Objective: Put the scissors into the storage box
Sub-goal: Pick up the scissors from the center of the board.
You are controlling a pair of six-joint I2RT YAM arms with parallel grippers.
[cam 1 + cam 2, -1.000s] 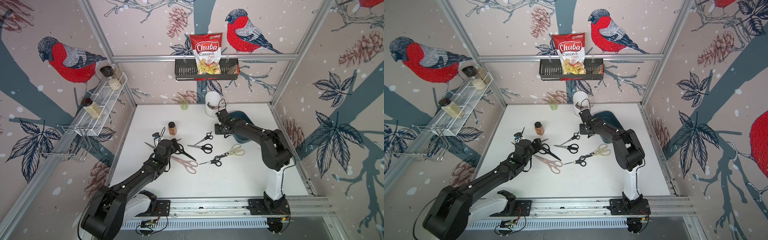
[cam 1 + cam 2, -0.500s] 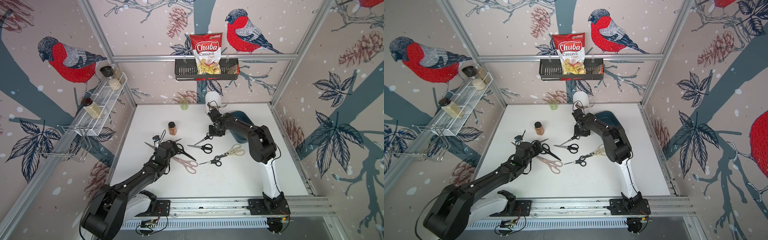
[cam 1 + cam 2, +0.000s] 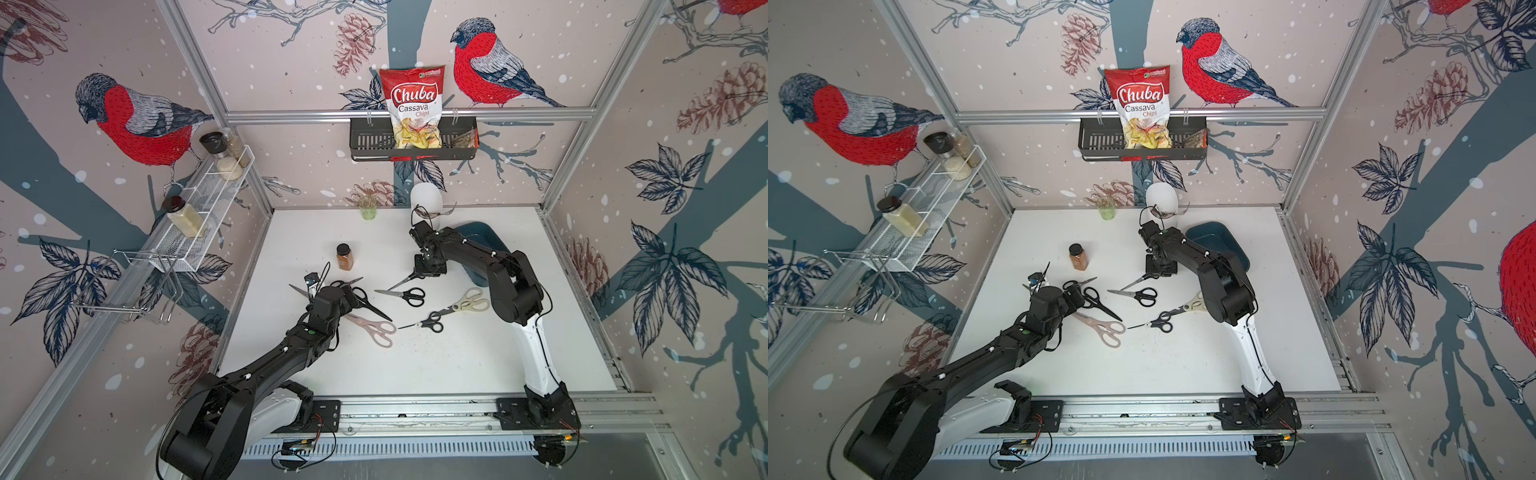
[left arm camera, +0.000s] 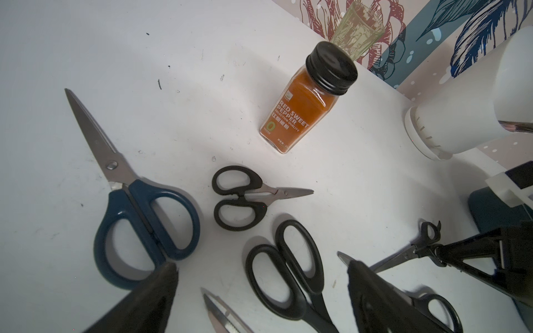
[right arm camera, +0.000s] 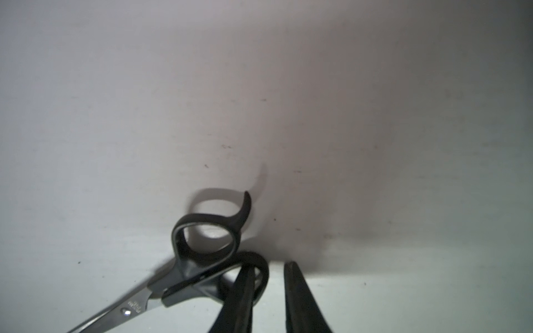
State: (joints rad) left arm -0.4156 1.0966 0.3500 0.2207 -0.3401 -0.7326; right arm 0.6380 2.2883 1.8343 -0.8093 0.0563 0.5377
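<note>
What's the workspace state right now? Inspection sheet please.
Surface: white table, small dark specks.
Job's things: eight scissors lying on the table; storage box at the back, no scissors seen inside.
Clutter: spice jar, green glass, white holder.
Grippers: left gripper wide open over large black scissors; right gripper narrowly open, one finger apparently through a handle loop of thin black scissors.
Cables: cable loops at the wrists.
Surroundings: chips bag in wire basket; jars on wall shelf.
</note>
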